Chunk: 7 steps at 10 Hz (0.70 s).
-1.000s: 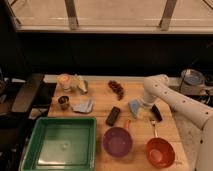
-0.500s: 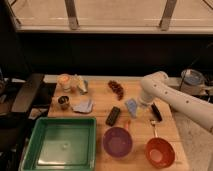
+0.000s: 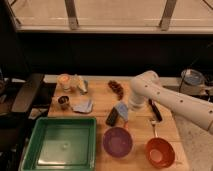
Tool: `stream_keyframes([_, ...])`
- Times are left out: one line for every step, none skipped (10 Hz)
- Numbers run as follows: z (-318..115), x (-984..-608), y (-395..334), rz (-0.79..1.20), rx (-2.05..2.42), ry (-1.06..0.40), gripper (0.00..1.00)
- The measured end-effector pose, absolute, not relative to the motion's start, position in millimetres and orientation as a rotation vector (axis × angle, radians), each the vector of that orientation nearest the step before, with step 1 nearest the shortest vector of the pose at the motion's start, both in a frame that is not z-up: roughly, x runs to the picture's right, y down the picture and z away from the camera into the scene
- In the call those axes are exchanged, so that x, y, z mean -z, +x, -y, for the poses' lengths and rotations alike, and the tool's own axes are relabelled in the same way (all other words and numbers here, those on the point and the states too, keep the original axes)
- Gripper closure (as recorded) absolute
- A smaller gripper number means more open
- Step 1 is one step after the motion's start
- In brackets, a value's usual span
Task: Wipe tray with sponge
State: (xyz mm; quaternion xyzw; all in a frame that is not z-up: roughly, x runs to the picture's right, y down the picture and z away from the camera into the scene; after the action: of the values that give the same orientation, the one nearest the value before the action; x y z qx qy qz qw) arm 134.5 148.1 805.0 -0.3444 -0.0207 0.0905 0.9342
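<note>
The white arm is reaching in from the right, and its end effector (image 3: 131, 107) is hanging low over the middle of the wooden counter (image 3: 100, 98). The small blue piece there is part of the end effector itself. The end effector is closed, but whether it is gripping anything thin cannot be told, because the wrist is covering it.

The blue piece is up in the air, partly covering a dark block (image 3: 112, 117) just behind the purple bowl (image 3: 117, 141). The green tray (image 3: 60, 146) is sitting at the front left, well apart from the end effector. Its floor is showing bare, with nothing resting in it.

By this view, the task is only getting started. The sponge is not yet lifted clear, nothing is touching the tray, and no wiping is happening. The remaining work is securing the sponge, carrying it left past the purple bowl to the tray, and rubbing it across the tray floor. An orange bowl (image 3: 160, 152) is standing at the front right, out of that path.
</note>
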Motion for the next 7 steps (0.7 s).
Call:
stream_keyframes([-157.0,-799.0,113.6,0.057,-0.133,-0.723,1.00])
stream_keyframes([-172.4,-788.9,89.3,0.072,-0.058,-0.745,1.00])
stream_keyframes([-184.3,-778.8,78.2,0.080,-0.011,-0.754,1.00])
stream_keyframes([-195.9,-769.0,70.2,0.085,0.030,-0.763,1.00])
stream_keyframes([-201.2,-764.6,64.5,0.089,0.054,-0.766,1.00])
stream_keyframes([-201.6,-764.2,63.5,0.091,0.056,-0.765,1.00])
stream_keyframes([-201.7,-764.2,64.0,0.091,0.054,-0.765,1.00])
